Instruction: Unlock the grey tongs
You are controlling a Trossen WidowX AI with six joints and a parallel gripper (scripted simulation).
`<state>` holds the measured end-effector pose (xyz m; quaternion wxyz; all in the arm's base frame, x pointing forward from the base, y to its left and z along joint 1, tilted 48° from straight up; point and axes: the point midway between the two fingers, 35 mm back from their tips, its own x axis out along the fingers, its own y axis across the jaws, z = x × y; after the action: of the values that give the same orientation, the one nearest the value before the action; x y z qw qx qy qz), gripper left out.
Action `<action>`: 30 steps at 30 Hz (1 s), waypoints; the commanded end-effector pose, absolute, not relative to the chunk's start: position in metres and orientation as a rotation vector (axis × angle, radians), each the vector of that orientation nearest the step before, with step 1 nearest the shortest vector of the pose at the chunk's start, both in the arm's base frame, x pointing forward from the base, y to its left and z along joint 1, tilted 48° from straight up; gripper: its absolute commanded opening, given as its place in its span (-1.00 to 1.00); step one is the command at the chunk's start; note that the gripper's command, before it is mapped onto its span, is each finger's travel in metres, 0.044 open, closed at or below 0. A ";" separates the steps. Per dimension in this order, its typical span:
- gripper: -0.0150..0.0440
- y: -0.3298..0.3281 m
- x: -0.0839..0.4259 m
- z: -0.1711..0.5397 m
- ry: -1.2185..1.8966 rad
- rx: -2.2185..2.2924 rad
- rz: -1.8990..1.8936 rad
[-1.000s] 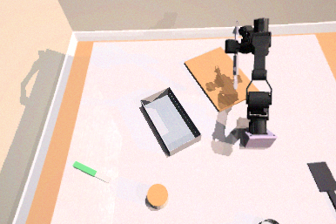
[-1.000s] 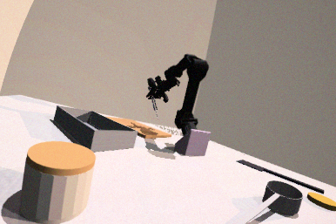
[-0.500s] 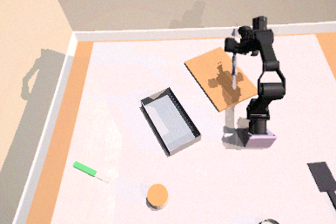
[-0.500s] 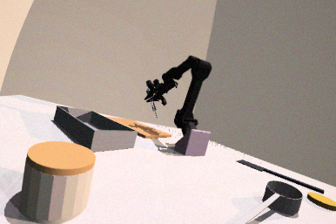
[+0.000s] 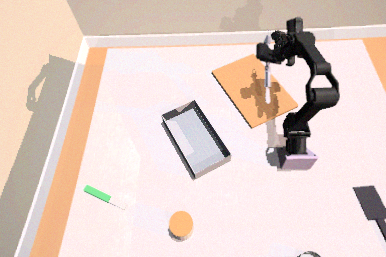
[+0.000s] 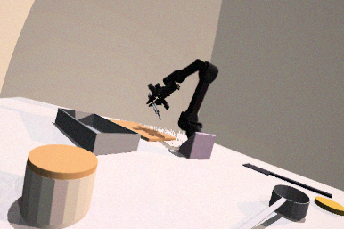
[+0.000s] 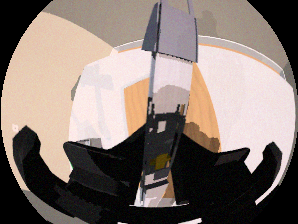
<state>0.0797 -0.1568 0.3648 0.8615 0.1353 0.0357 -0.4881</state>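
Note:
The grey tongs [image 5: 267,76] [image 6: 157,111] [image 7: 173,75] are held in the air, off the roasting tin. In the exterior view they slope steeply, with their lower end down and to the right. Their arms look close together; the lock cannot be made out. My gripper [image 5: 266,55] [image 6: 153,101] [image 7: 157,127] is shut on the tongs, with a finger on each side in the wrist view. The wooden board [image 5: 227,78] [image 6: 126,125] [image 7: 133,106] lies below, with the arm's shadow on it. The roasting tin [image 5: 213,169] [image 6: 118,143] stands beside the board.
The arm's lilac base [image 5: 300,161] [image 6: 203,145] is close to the board's near edge. A round jar [image 5: 181,224] [image 6: 62,162], a green-handled tool [image 5: 97,193], a black flat-bladed tool [image 5: 370,202] [image 6: 290,180], a dark pan [image 6: 290,208] and a yellow disc [image 6: 330,205] are farther off.

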 end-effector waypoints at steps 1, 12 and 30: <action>-1.00 -0.159 0.081 0.364 0.093 0.332 -1.029; -1.00 -0.165 0.086 0.352 0.197 0.447 -1.054; -1.00 -0.169 0.094 0.332 0.418 0.545 -1.119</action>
<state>0.0926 -0.1699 0.3326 0.8006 0.2497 0.1788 -0.5145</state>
